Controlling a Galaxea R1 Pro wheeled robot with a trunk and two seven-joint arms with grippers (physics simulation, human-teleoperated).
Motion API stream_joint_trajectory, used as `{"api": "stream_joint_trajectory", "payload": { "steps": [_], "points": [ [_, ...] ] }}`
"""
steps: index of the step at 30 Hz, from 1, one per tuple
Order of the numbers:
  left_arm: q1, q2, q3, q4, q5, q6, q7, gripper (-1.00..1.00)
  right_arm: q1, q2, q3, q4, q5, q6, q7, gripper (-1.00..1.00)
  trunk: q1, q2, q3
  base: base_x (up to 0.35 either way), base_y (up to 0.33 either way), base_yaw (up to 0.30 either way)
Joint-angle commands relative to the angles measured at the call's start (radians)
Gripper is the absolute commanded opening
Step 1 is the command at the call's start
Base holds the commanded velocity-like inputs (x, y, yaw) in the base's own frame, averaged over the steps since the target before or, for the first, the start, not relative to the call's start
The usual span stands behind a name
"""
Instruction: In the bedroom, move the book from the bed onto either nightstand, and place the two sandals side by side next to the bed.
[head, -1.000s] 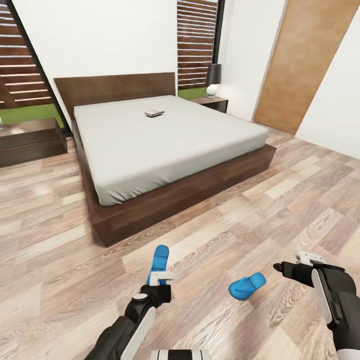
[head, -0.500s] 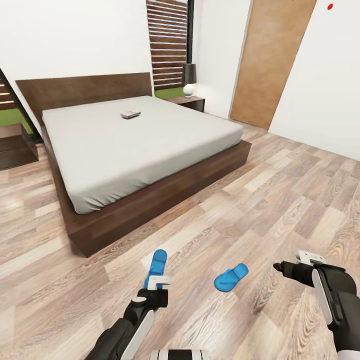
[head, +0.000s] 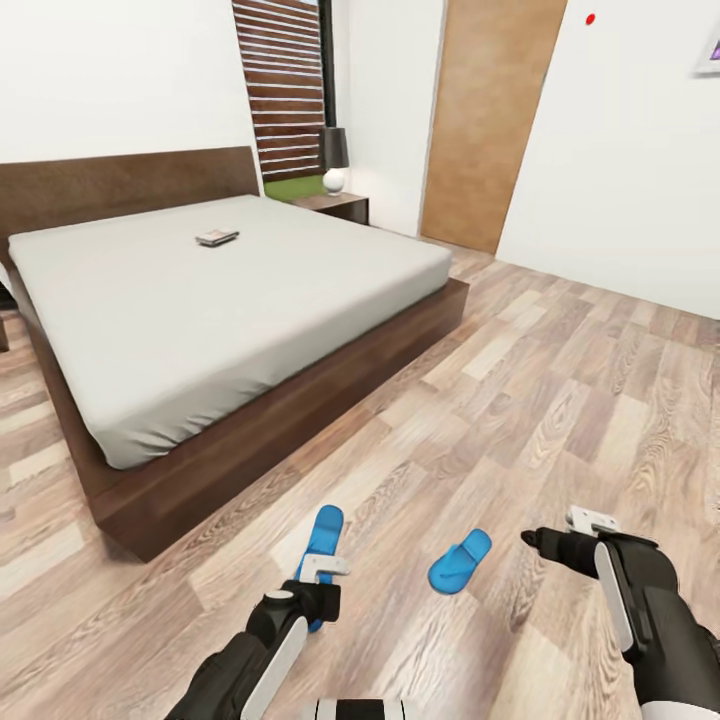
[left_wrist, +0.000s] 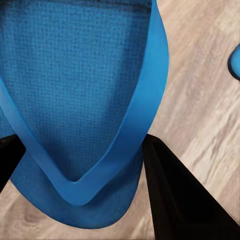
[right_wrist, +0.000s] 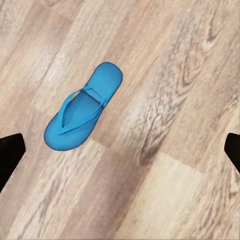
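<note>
Bed (head: 200, 330) carries book (head: 216, 237); wood floor (head: 560, 400) carries one sandal (head: 459, 561), left gripper holds second sandal (head: 322, 535).

No lettering on the book (head: 217, 237) or elsewhere is legible.

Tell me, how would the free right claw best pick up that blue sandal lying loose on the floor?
Probably from straight above, closing across the narrow middle of the loose sandal. It lies flat on the wood floor, strap side up, so its thin sole offers little from the side. The right gripper, jaws open, already hangs above the floor beside it; the long sides are the easiest span.
</note>
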Motion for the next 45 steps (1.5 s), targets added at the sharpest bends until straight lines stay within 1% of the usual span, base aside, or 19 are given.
{"api": "stream_joint_trajectory", "payload": {
  "steps": [1, 2, 5, 11, 12, 13, 14, 16, 19, 24, 25, 30, 38, 43, 45],
  "points": [
    [-0.002, 0.000, -0.002, -0.001, 0.008, 0.010, 0.007, -1.00, -0.001, 0.004, -0.001, -0.001, 0.001, -0.003, 0.003, 1.00, 0.000, 0.000, -0.001, 0.217, 0.274, -0.266],
    [-0.007, 0.000, 0.000, -0.001, 0.009, 0.024, 0.004, -1.00, -0.001, 0.012, -0.002, 0.000, 0.002, -0.027, 0.002, 1.00, 0.000, 0.000, -0.001, 0.220, 0.275, -0.266],
    [-0.010, 0.000, 0.000, -0.001, 0.009, 0.031, 0.001, -1.00, -0.001, 0.017, 0.000, 0.000, 0.003, -0.036, -0.004, 1.00, 0.000, 0.000, -0.001, 0.220, 0.276, -0.266],
    [-0.016, 0.000, 0.001, 0.000, 0.017, 0.037, -0.005, -1.00, -0.005, 0.027, 0.000, 0.027, -0.006, -0.037, -0.092, 1.00, 0.000, 0.000, -0.001, 0.221, 0.276, -0.266],
    [-0.021, 0.000, 0.001, 0.002, 0.020, 0.038, -0.005, -1.00, -0.007, 0.034, -0.001, 0.037, -0.009, -0.037, -0.115, 1.00, 0.000, 0.000, -0.001, 0.222, 0.276, -0.266],
    [-0.021, 0.000, 0.001, 0.002, 0.020, 0.038, -0.005, -1.00, -0.007, 0.034, -0.001, 0.037, -0.009, -0.037, -0.115, 1.00, 0.000, 0.000, -0.001, 0.222, 0.276, -0.266],
    [-0.026, -0.001, 0.001, 0.006, 0.022, 0.038, -0.006, -1.00, -0.008, 0.043, 0.000, 0.044, -0.011, -0.037, -0.129, 1.00, 0.000, 0.000, -0.001, 0.222, 0.275, -0.267],
    [-0.028, -0.001, 0.001, 0.007, 0.022, 0.038, -0.006, -1.00, -0.008, 0.047, 0.000, 0.046, -0.011, -0.037, -0.134, 1.00, 0.000, 0.000, -0.001, 0.222, 0.275, -0.267],
    [-0.034, -0.002, 0.000, 0.013, 0.024, 0.039, -0.007, -1.00, -0.010, 0.061, 0.000, 0.056, -0.011, -0.039, -0.151, 1.00, 0.000, 0.000, -0.001, 0.223, 0.275, -0.267],
    [-0.034, 0.000, 0.001, 0.011, 0.020, 0.043, -0.004, -1.00, -0.010, 0.068, 0.002, 0.058, -0.011, -0.039, -0.154, 1.00, 0.000, 0.000, -0.001, 0.225, 0.273, -0.267],
    [-0.034, 0.001, 0.003, 0.006, 0.019, 0.059, -0.003, -1.00, -0.010, 0.086, 0.003, 0.058, -0.010, -0.041, -0.155, 1.00, 0.000, 0.000, -0.001, 0.227, 0.272, -0.267],
    [-0.035, 0.002, 0.003, 0.001, 0.018, 0.078, -0.003, -1.00, -0.009, 0.117, 0.006, 0.059, -0.007, -0.043, -0.154, 1.00, 0.000, 0.000, -0.001, 0.232, 0.266, -0.267],
    [-0.034, 0.001, -0.001, 0.000, 0.014, 0.075, 0.004, -1.00, -0.006, 0.121, 0.010, 0.057, -0.007, -0.043, -0.152, 1.00, 0.000, 0.000, -0.001, 0.142, 0.138, -0.267],
    [-0.034, 0.001, 0.003, 0.000, 0.016, 0.074, 0.005, -1.00, -0.006, 0.121, 0.034, 0.057, -0.008, -0.042, -0.152, 1.00, 0.000, 0.000, -0.001, 0.028, 0.026, -0.267],
    [-0.033, 0.004, 0.006, 0.006, 0.016, 0.072, 0.009, -1.00, -0.006, 0.121, 0.052, 0.059, -0.008, -0.042, -0.150, 1.00, 0.000, 0.000, -0.001, 0.009, 0.008, -0.267]
  ]
}}
